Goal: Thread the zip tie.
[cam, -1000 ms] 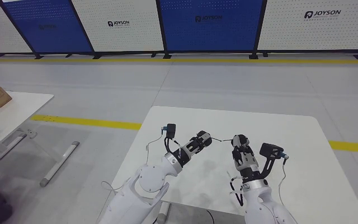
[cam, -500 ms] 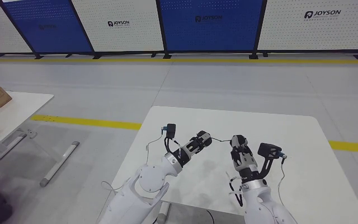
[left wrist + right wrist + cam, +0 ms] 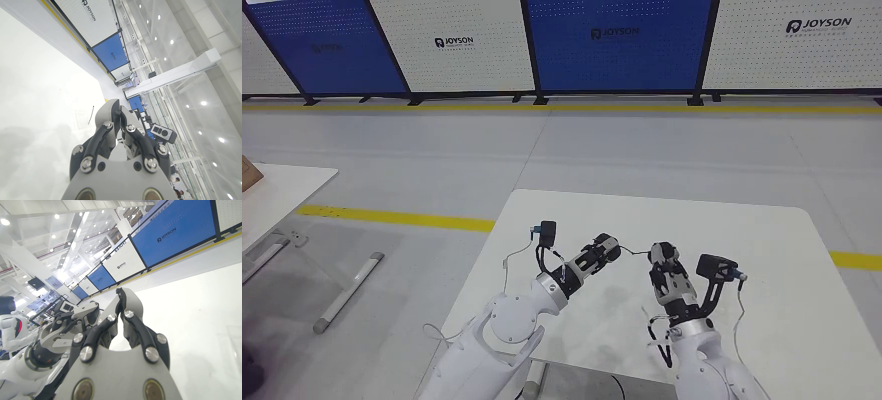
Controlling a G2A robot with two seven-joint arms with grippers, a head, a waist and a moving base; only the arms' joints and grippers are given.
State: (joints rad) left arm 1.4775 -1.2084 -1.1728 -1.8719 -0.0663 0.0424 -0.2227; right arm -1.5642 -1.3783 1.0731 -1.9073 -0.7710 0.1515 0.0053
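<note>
A thin black zip tie [image 3: 635, 250] stretches between my two grippers above the white table [image 3: 742, 225]. My left gripper [image 3: 609, 246] is shut on one end, its fingers [image 3: 111, 113] pressed together. My right gripper [image 3: 661, 254] is shut on the other end, and the tie's small black head [image 3: 118, 291] pokes out past its fingertips [image 3: 132, 300]. The right wrist view also has the left gripper [image 3: 95, 308] close by, with a short black strand leaving its tip. Both grippers hang well above the table's near middle, a few centimetres apart.
Another thin black strip [image 3: 91, 115] lies on the table beyond the left gripper. The table's far half and right side are bare white surface. The table's near left edge [image 3: 482, 275] runs beside the left arm.
My right gripper has shifted a little to the left, toward the left gripper, so the gap spanned by the zip tie is shorter. The left arm has kept still.
</note>
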